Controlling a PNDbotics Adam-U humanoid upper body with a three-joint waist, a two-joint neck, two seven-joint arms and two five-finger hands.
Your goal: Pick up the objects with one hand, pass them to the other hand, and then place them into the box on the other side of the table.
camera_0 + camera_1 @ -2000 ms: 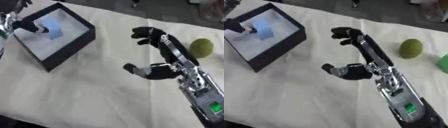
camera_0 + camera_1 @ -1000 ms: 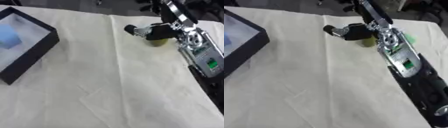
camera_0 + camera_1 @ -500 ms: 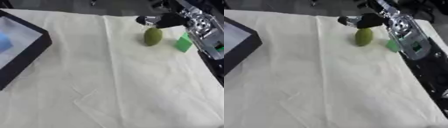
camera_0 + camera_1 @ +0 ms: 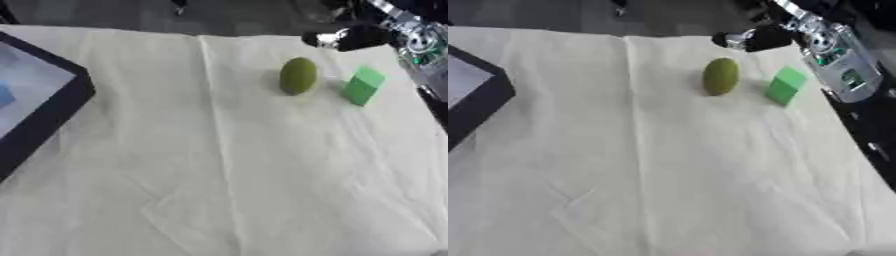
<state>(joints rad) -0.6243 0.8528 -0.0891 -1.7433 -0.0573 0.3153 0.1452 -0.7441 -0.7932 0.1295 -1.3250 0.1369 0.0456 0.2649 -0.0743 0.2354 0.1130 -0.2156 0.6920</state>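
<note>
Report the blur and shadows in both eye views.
Left eye view: everything is soft; the olive-green oval fruit and bright green block cast faint shadows on the cream cloth. Right eye view: the black right hand is smeared, its outline unclear.

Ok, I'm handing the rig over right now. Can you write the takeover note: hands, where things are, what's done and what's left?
Right hand: at the far right of the table, just beyond the olive-green oval object, not touching it and holding nothing; whether its fingers are curled cannot be told.
Left hand: out of view.
Objects: the oval object and a green block sit side by side, apart, on the cream cloth.
Box: black, at the left edge; a light blue item already lies inside.
Done: one item boxed.
Left: pick up the oval object and the block, pass each across, place them in the box.
</note>
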